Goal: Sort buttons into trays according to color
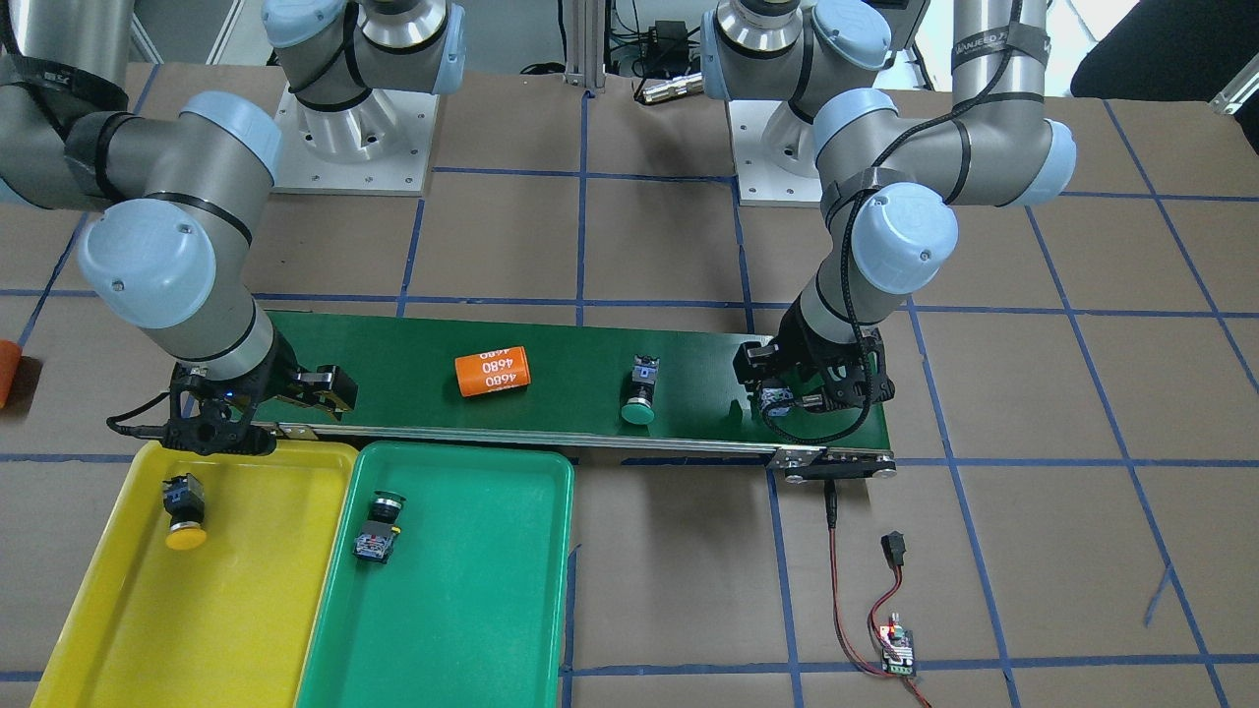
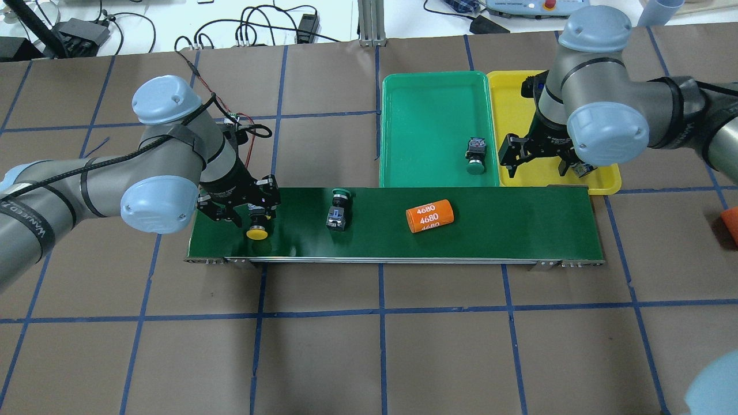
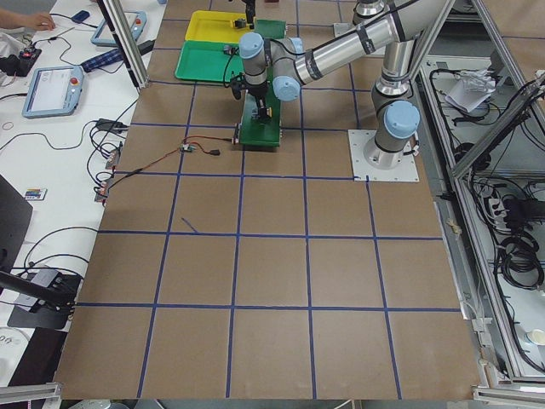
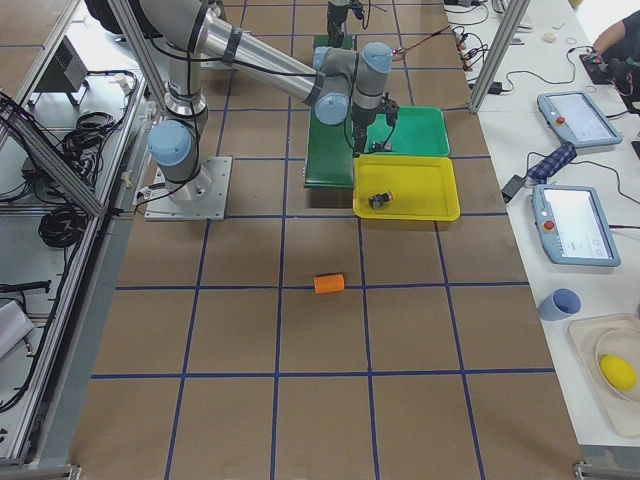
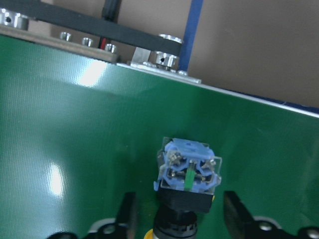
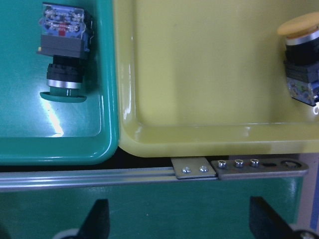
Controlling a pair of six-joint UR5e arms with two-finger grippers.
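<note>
Handling the switch at the belt's end is, we judge, the step in hand. We note the long dark green conveyor belt [image 2: 507, 230] beneath the left gripper, with the shallow yellow plastic tray [image 1: 246, 629] and the shallow green plastic tray [image 1: 472, 610] just ahead of the right gripper [image 6: 180, 221], whose jaws stand wide and empty. The left gripper [image 2: 249, 208] is spread astride the yellow-capped push-button switch with the black body [image 5: 189, 174], with a gap at each finger. Whether it closes or withdraws next we cannot tell. For a grasp, we centre the fingers on the square black body, not the blue terminal block; for a withdrawal, we rise straight up. The overhead view shows the yellow cap plainly; the left wrist view nearly hides it, yet alone reveals both finger gaps.
</note>
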